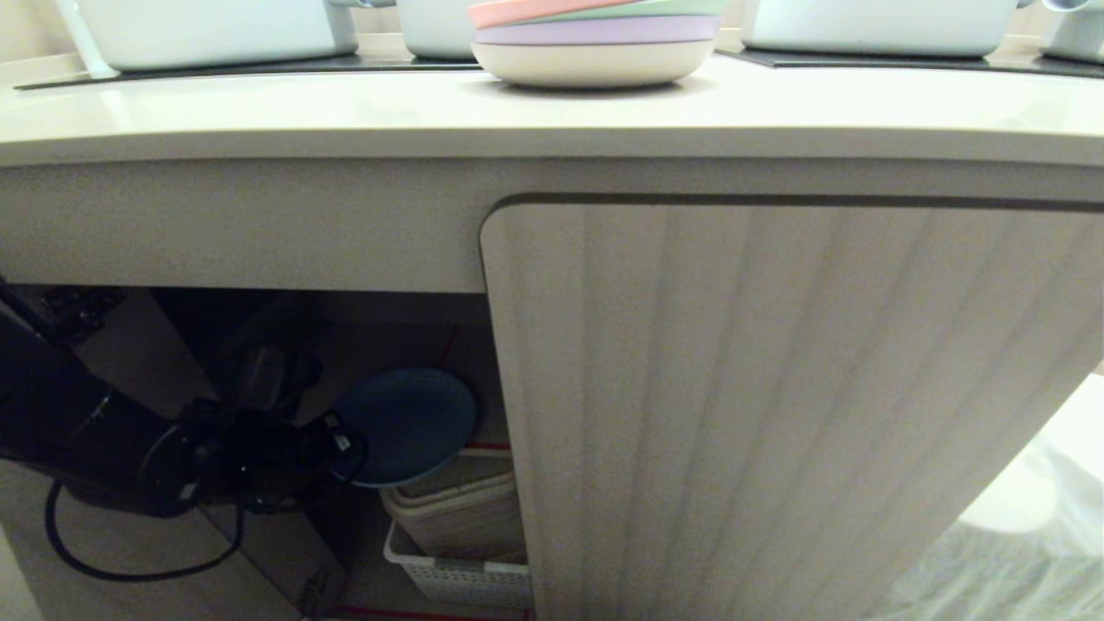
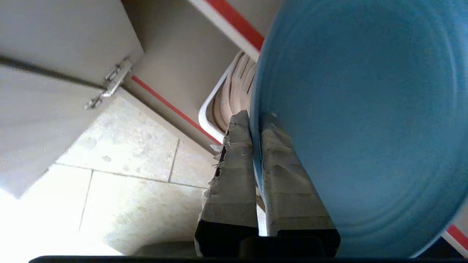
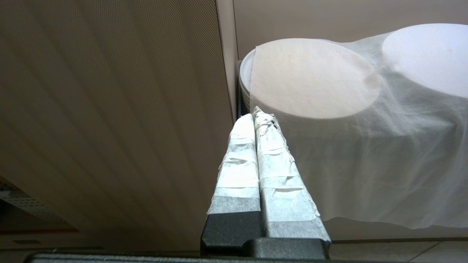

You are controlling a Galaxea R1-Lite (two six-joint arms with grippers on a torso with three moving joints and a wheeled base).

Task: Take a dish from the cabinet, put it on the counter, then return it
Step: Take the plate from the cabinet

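The dish, a light blue round plate, hangs on edge in the open left bay of the cabinet, above a white basket. My left gripper is shut on the dish, its taped fingers pinching the rim from both sides; in the head view the left gripper reaches in from the lower left. The counter runs across the top. My right gripper is shut on nothing, parked beside the ribbed cabinet door.
A white basket of beige dishes sits on the cabinet floor under the dish. A pink-topped stack of pastel plates and white pots stand on the counter. Red tape edges the inner shelf. A gauze-draped white stack stands by the right gripper.
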